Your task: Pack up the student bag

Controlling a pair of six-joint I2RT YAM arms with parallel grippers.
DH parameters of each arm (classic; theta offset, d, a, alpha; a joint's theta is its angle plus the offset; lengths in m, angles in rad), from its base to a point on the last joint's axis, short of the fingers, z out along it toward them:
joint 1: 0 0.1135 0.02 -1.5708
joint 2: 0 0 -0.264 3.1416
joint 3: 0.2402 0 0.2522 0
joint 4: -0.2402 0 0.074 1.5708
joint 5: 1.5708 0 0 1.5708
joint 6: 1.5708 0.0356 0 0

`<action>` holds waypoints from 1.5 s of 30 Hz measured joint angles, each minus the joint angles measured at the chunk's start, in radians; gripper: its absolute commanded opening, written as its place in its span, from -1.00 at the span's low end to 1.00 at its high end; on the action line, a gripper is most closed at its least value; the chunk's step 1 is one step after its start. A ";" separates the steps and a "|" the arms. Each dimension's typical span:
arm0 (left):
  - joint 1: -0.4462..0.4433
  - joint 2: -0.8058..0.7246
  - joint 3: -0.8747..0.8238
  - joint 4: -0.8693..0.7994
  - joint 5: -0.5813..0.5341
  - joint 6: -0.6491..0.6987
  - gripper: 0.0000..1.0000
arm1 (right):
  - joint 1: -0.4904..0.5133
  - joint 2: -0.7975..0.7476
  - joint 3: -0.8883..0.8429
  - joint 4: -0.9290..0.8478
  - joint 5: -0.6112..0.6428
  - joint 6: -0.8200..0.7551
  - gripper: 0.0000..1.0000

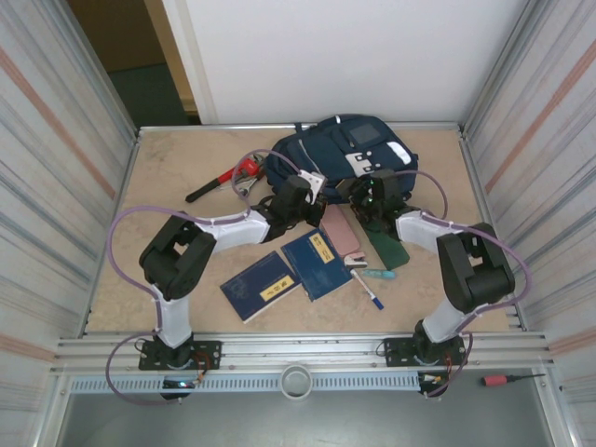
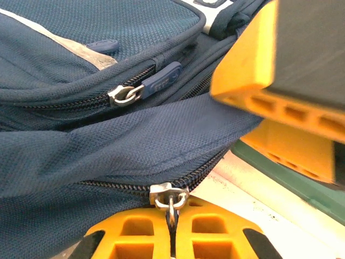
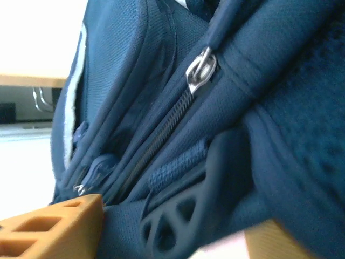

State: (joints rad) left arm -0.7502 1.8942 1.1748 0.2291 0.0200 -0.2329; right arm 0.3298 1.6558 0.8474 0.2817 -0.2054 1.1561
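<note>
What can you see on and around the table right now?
student bag: 1, navy, far middle of the table.
books: 2, navy with yellow labels, side by side, near middle.
flat pink item: 1, pink, between books and bag.
flat green item: 1, dark green, right of the pink one.
pens: 2, one teal, one white and blue, right of the books.
hand tool: 1, red and black, left of the bag.
screwdriver: 1, red handle, frame rail, near right.
left gripper: 1, orange fingers, shut on a zipper pull.
right gripper: 1, orange fingers, jaws apart astride a bag fold.
</note>
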 measured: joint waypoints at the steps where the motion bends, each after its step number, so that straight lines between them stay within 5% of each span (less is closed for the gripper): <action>1: 0.000 0.000 -0.005 0.005 0.004 0.001 -1.00 | -0.003 0.016 0.008 0.010 -0.002 0.010 -0.18; 9: 0.035 -0.037 -0.063 0.038 0.058 0.047 -1.00 | -0.092 0.032 0.028 0.013 -0.139 -0.038 -0.73; 19: 0.158 -0.056 -0.077 0.021 0.092 0.124 -1.00 | -0.284 0.034 0.089 -0.097 -0.351 -0.148 -0.84; 21: 0.159 -0.056 -0.069 0.006 0.092 0.133 -1.00 | -0.285 0.050 0.124 -0.116 -0.369 -0.160 -0.69; 25: 0.166 -0.056 -0.043 -0.018 0.095 0.132 -1.00 | -0.293 0.094 0.200 -0.153 -0.391 -0.196 0.03; 28: 0.167 -0.056 -0.019 -0.047 0.102 0.124 -1.00 | -0.314 0.085 0.210 -0.179 -0.385 -0.229 0.36; 33: 0.145 -0.056 0.027 -0.102 0.105 0.111 -1.00 | -0.293 -0.022 0.176 -0.280 -0.290 -0.342 0.52; 39: 0.127 -0.057 0.072 -0.152 0.151 0.097 -1.00 | -0.063 -0.249 0.162 -0.408 -0.061 -0.715 0.57; 45: 0.128 -0.067 0.079 -0.180 0.201 0.098 -1.00 | 0.046 -0.249 0.163 -0.441 0.030 -1.056 0.67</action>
State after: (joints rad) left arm -0.6220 1.8275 1.2537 0.0490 0.2214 -0.1352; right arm 0.3759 1.4067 1.0100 -0.1593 -0.1757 0.1005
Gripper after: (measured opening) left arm 0.062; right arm 0.831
